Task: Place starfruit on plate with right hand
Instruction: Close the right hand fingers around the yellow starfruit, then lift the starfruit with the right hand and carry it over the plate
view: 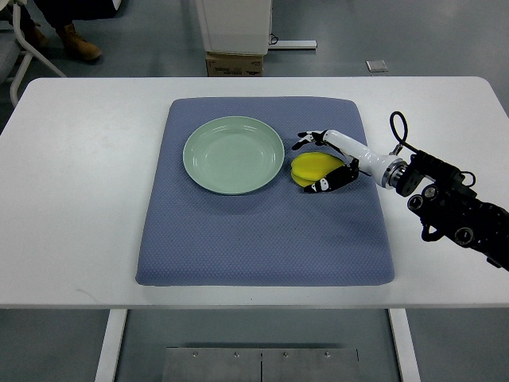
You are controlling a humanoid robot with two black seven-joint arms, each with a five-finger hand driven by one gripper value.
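A yellow starfruit [311,167] lies on the blue mat [262,231], just right of the pale green plate [233,154]. The plate holds nothing. My right hand [315,161] comes in from the right edge and brackets the fruit: white fingers [312,137] curl over its far side, dark fingers [328,183] reach along its near side. The fruit still rests on the mat, and I cannot tell whether the fingers press on it. The left arm is out of view.
The mat covers the middle of a white table [71,199]. Beyond the far table edge stand a cardboard box [235,64], a white cabinet base, a chair leg and a person's brown boots [79,41].
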